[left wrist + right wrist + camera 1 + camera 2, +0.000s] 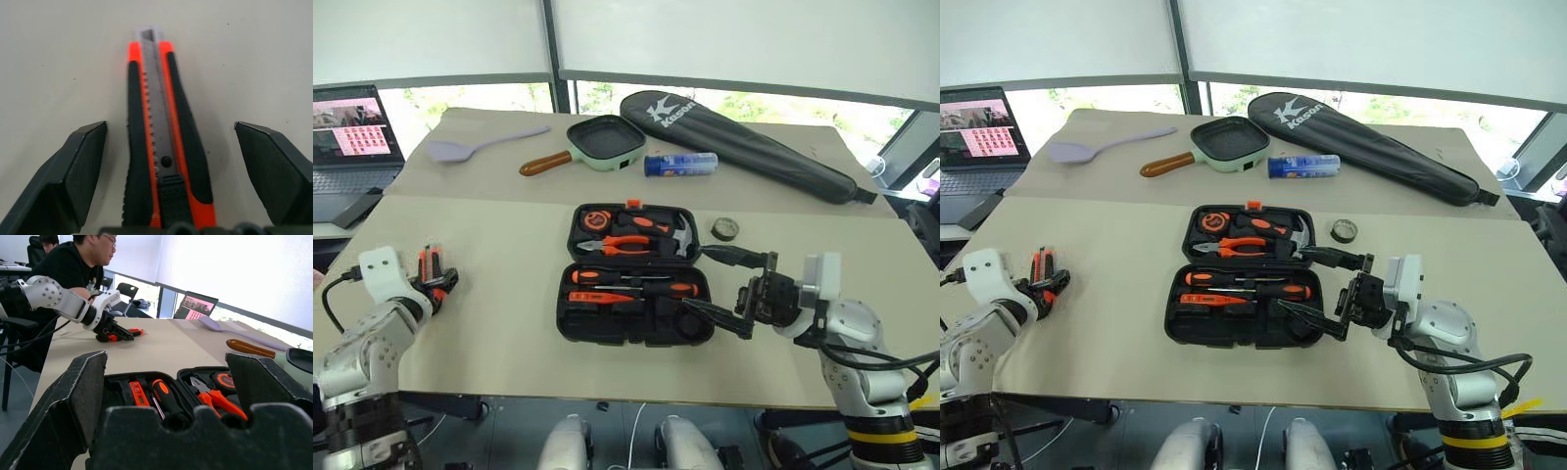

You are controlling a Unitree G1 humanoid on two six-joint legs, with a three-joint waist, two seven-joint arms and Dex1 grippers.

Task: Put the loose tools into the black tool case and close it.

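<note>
The black tool case (561, 294) lies open in the middle of the table. Pliers, a tape measure and orange-and-black screwdrivers (641, 290) sit in its recesses. An orange-black utility knife (161, 147) lies on the table at the left. My left gripper (170, 128) is open, with one finger on each side of the knife and a gap to both. A small black tape roll (724, 229) rests on the table just right of the lid. My right gripper (698, 280) stands open at the case's right edge, pointing left over it, with nothing between its fingers.
At the back lie a lilac spatula (475, 147), a green pan (605, 142), a blue can (680, 164) and a long black racket bag (744, 147). A laptop (352, 127) stands at the far left. A person (73, 264) sits beyond the table's left side.
</note>
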